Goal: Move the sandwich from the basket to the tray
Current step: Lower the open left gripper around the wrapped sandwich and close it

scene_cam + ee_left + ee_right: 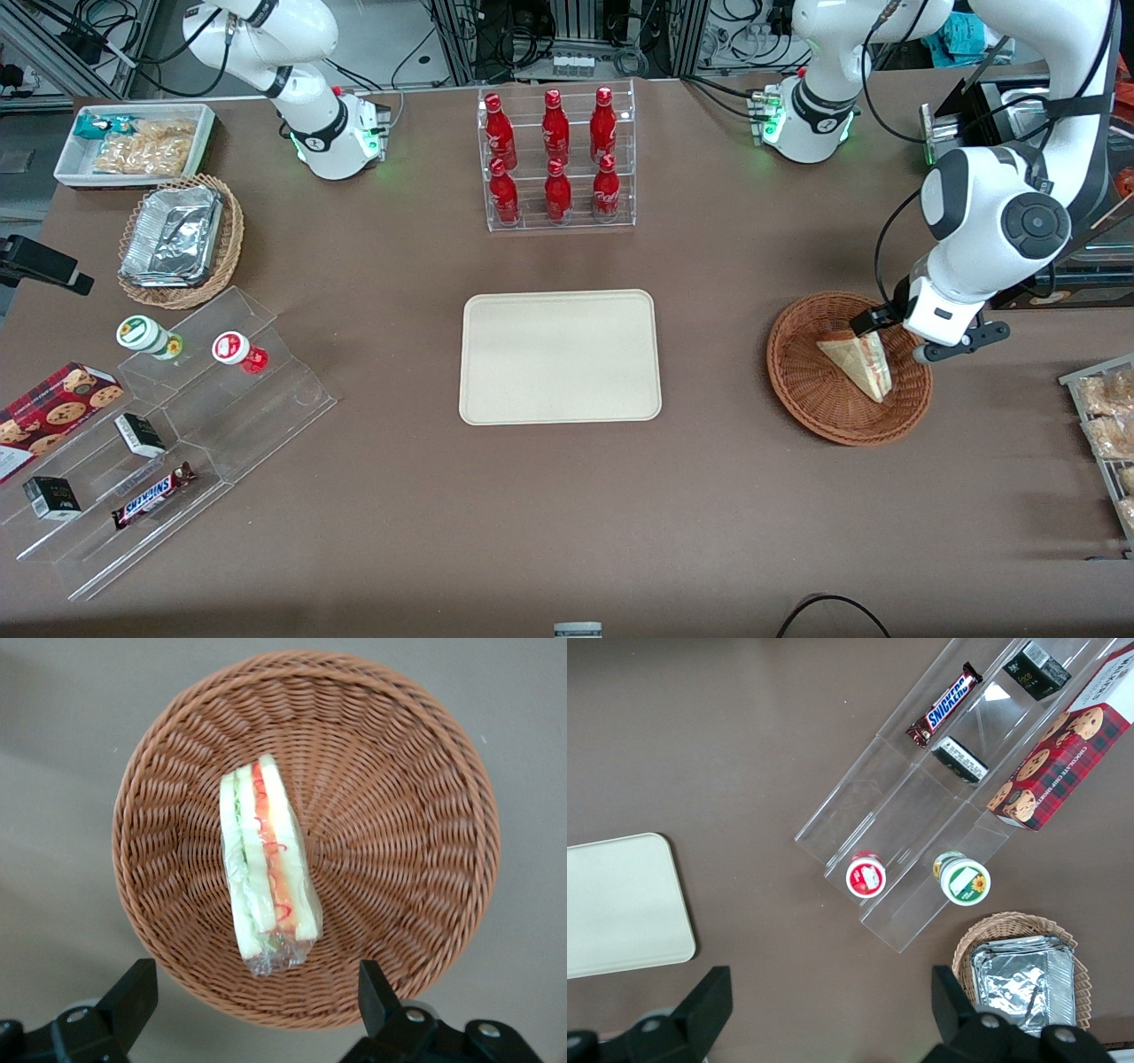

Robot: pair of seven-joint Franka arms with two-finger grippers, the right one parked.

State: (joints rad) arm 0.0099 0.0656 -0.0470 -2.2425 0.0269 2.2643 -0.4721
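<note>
Brown tabletop (709, 496): gripper (252, 1005), fingers (133, 992) spread apart, hangs above the basket (416, 824) holding the wrapped sandwich (266, 873); tray (560, 356) lies well apart.

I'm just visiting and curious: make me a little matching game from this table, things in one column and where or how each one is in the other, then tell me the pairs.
Things:
1. sandwich
2. tray
3. gripper
4. basket

Descriptions:
A. open, hovering above the basket
B. lying in the basket, wrapped in clear film
C. bare, flat on the table, nearer the front camera than the rack of red bottles
D. round and woven, toward the working arm's end of the table

Pairs: 1-B, 2-C, 3-A, 4-D
</note>
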